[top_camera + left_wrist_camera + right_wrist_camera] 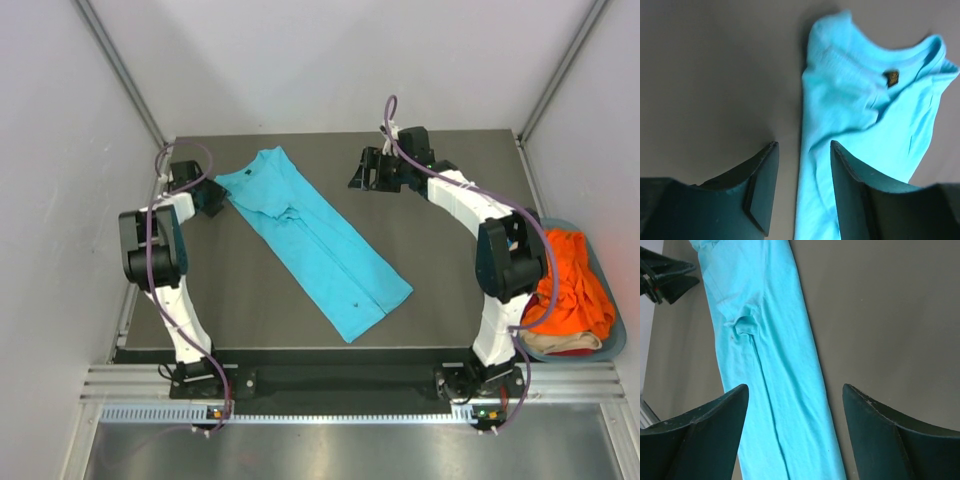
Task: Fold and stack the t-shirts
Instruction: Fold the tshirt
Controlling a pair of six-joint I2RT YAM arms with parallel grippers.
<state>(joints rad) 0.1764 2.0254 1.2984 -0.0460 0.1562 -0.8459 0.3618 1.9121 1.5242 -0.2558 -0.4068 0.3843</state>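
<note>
A bright turquoise t-shirt [310, 240] lies on the dark table as a long narrow strip, folded lengthwise, collar end at the far left, hem at the near middle. It also shows in the left wrist view [860, 110] and the right wrist view [770, 370]. My left gripper [212, 195] is open and empty, right beside the collar end; its fingers [762, 180] straddle the shirt's edge. My right gripper [362, 172] is open and empty above the bare table, to the right of the shirt's far end.
A blue-grey plastic basket [612, 330] stands off the table's right edge with an orange shirt [575, 285] and a beige one [560, 343] in it. The dark table [440, 280] has grey walls on three sides.
</note>
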